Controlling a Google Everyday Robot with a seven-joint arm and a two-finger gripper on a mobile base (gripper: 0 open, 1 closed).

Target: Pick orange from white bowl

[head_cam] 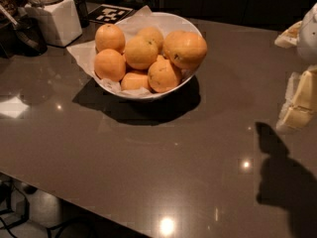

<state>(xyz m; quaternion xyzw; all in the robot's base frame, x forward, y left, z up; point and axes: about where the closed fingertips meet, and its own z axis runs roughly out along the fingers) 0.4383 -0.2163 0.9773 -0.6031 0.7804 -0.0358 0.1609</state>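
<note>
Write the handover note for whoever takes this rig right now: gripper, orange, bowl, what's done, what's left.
Gripper: at the right edge of the view, over the glossy dark grey table, well apart from the bowl.
Large oblong orange-yellow orange: on top of the pile, at the right side of the wide glossy white paper-lined bowl.
Done: nothing yet; the orange is not picked.
Left: reach across, grasp it, lift it out.
</note>
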